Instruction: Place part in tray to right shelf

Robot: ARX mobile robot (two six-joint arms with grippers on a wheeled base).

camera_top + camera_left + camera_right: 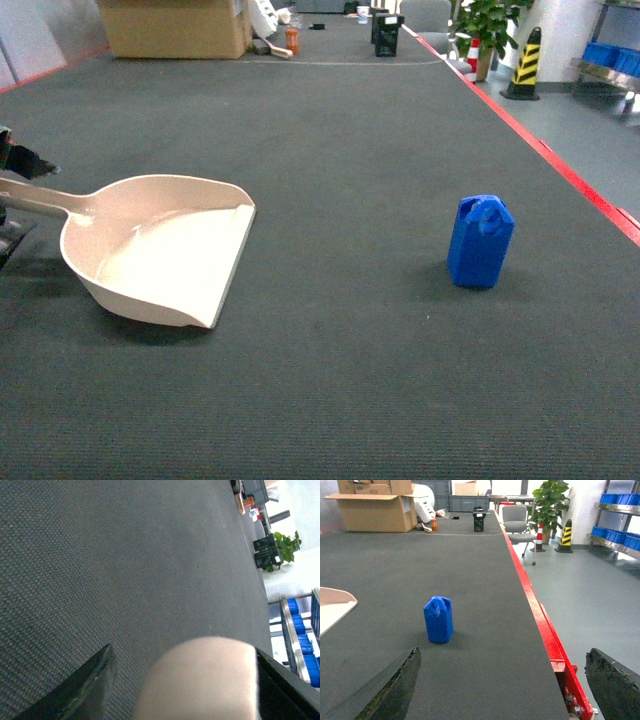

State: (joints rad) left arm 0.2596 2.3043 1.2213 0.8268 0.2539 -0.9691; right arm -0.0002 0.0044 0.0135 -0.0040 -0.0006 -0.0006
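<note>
The blue part stands upright on the dark mat, right of centre, and shows again ahead of my right gripper. That right gripper is open and empty, well short of the part. The beige tray lies at the left with its lip facing the part. Its handle sits between the fingers of my left gripper, against the right finger with a gap to the left one. My left gripper is only partly in the head view, at the left edge. The right shelf stands beyond the table.
A red rail runs along the table's right edge, with grey floor beyond. A cardboard box and a black crate stand at the far end. On the floor are a chair, a plant and a striped bollard.
</note>
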